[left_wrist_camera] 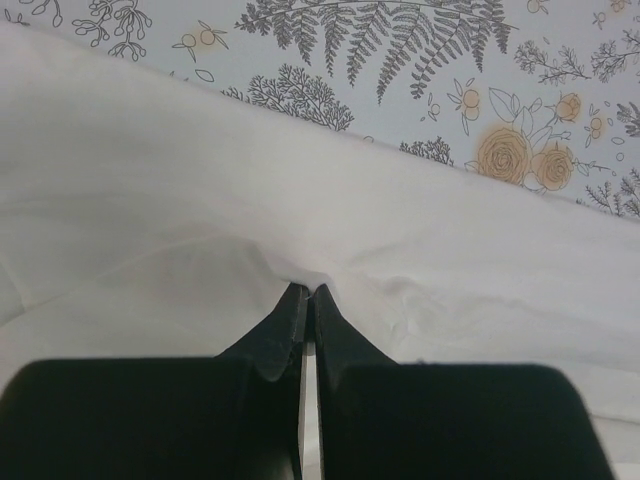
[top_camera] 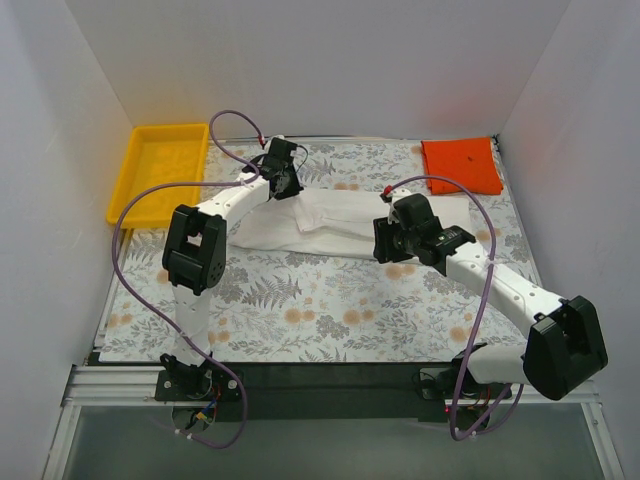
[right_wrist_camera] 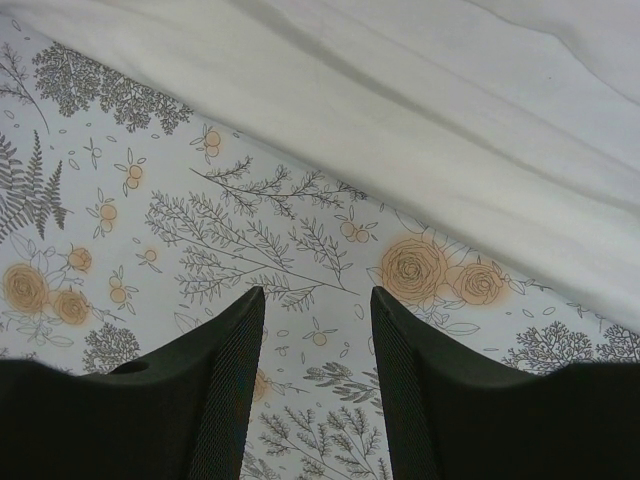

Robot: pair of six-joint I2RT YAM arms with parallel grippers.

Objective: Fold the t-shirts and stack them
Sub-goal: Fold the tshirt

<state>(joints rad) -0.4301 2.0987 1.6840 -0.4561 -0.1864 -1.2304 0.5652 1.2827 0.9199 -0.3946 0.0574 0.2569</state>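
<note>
White cloth fills most of my left wrist view: the white t-shirt [left_wrist_camera: 150, 200] lies in soft folds, and the left gripper [left_wrist_camera: 306, 290] has its two black fingers pressed together with a small pucker of that fabric drawn in at their tips, so I read it as pinching a fold of the shirt. From the overhead camera, the white t-shirt [top_camera: 330, 225] is stretched out as a long band across the middle of the floral tablecloth [top_camera: 320, 300], running from left of centre towards the right. The left gripper [top_camera: 283, 185] sits at the far left end of that band, its arm reaching up from the near left corner.

My right gripper [top_camera: 385, 240] is over the near edge of the shirt towards its right end. In its wrist view, the right gripper [right_wrist_camera: 315, 295] has its fingers spread with a clear gap between them, and only the floral tablecloth [right_wrist_camera: 150, 220] shows in that gap. It holds nothing. The white t-shirt [right_wrist_camera: 450, 100] crosses the top of that view at a slant, its edge just beyond the fingertips and apart from them.

The orange-red t-shirt [top_camera: 461, 165] lies folded to a flat square at the far right corner of the table, near the right end of the white one; I cannot tell whether the two touch. A yellow tray [top_camera: 165, 170] sits at the far left corner, well apart from both shirts.
</note>
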